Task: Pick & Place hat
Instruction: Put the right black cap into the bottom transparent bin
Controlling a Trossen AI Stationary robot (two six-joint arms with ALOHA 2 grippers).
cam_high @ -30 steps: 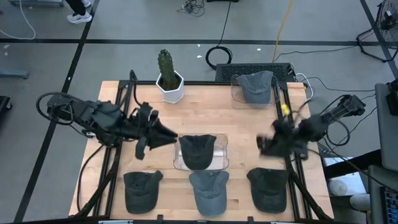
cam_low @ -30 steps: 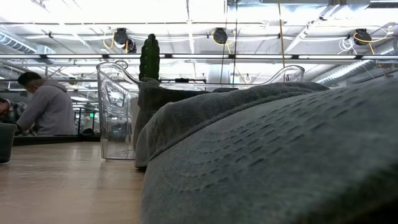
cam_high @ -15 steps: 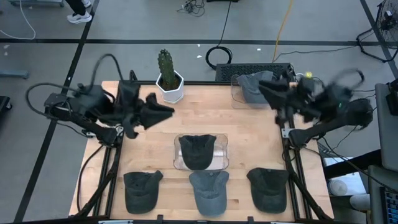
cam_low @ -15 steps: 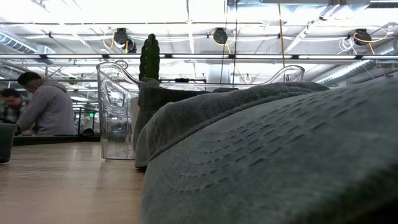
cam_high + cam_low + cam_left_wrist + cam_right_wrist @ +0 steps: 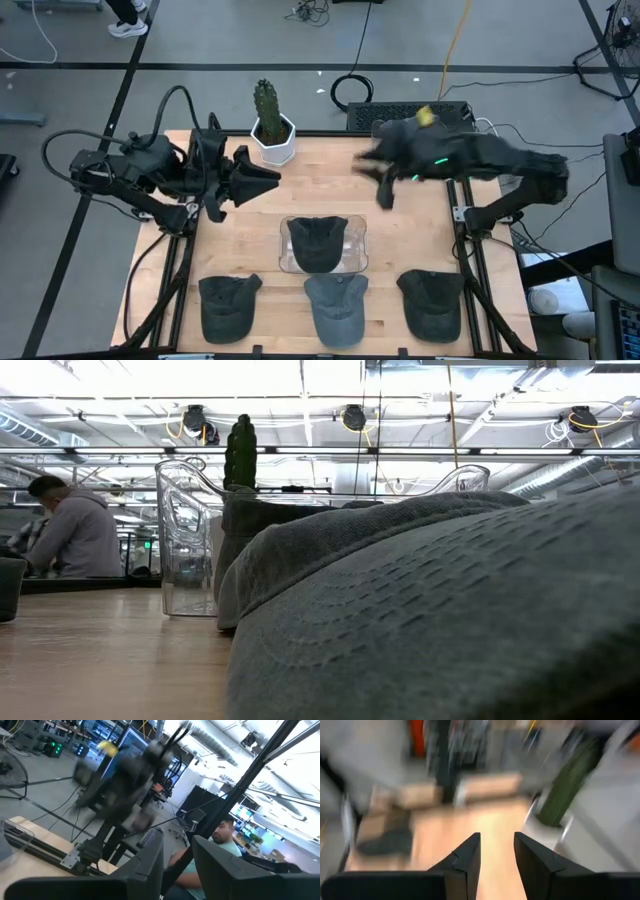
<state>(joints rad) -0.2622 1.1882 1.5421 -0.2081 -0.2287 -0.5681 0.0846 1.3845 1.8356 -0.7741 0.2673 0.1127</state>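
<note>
Since half a second ago: my right claw (image 5: pixel 383 190) has swung away from the far right edge to hang over the table (image 5: pixel 400 240), between the cactus pot (image 5: pixel 272 137) and the far bin (image 5: pixel 380 135). Fingers spread, a gap showing, nothing between them. My left claw (image 5: pixel 272 176) waits just beside the cactus pot, fingers parted, empty. One hat (image 5: pixel 318 242) sits in the clear tray (image 5: pixel 355 262), well in front of the cactus pot. Three hats (image 5: pixel 335 305) line the near edge.
</note>
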